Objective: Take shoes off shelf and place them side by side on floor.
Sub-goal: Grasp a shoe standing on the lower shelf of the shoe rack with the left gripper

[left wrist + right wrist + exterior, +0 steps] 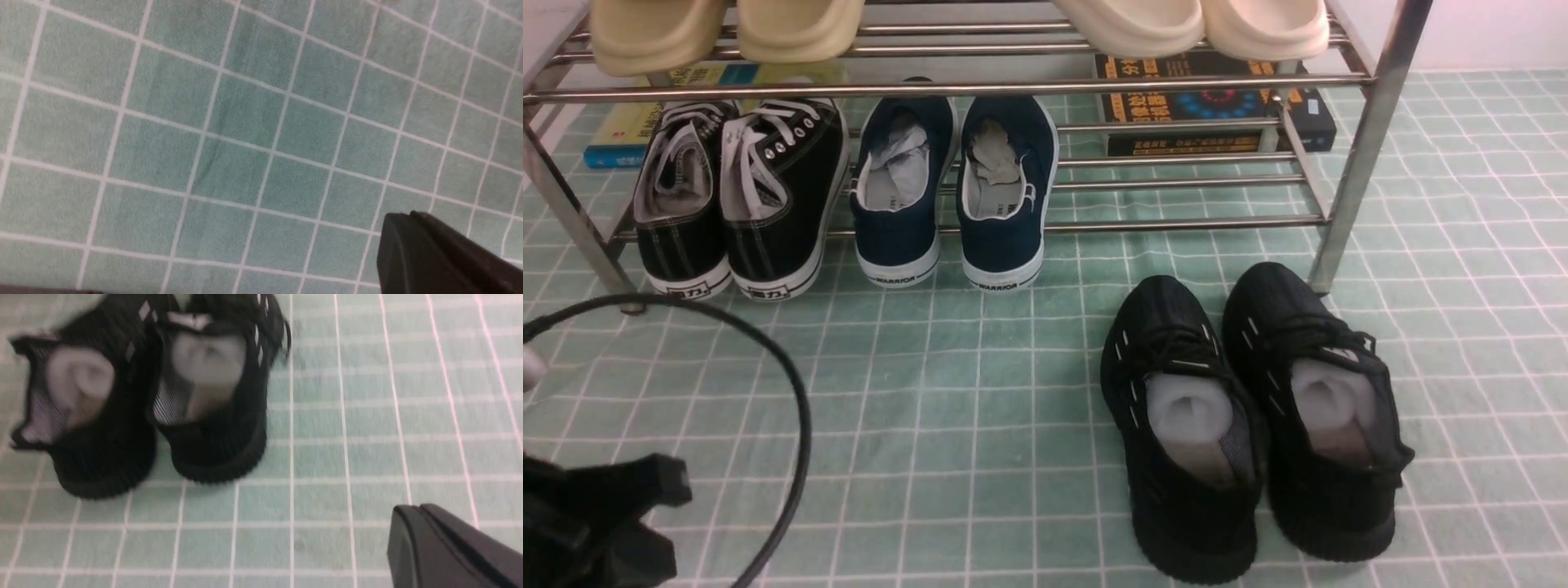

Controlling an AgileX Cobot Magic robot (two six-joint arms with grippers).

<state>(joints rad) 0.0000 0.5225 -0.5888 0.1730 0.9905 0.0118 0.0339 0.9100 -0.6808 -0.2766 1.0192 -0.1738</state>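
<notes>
Two navy shoes, the left one (898, 192) and the right one (1006, 196), stand side by side on the lower tier of the steel shelf (1176, 222), heels toward me, with paper stuffing inside. In front of the shelf lies the pale green gridded floor (947, 392). My left gripper (402, 215) is shut and empty above bare floor; a dark part of that arm (600, 514) shows in the front view's lower left corner. Shut with nothing in it, my right gripper (412, 507) hangs over the floor beside the black knit sneakers. Neither gripper is near the navy shoes.
Black lace-up sneakers (735, 196) sit left of the navy pair on the same tier. Black knit sneakers (1241, 408) (143, 400) stand on the floor at right. Beige slippers (727, 28) and cream slippers (1192, 24) fill the top tier. Books (1209, 106) lie behind. A black cable (796, 392) loops at left.
</notes>
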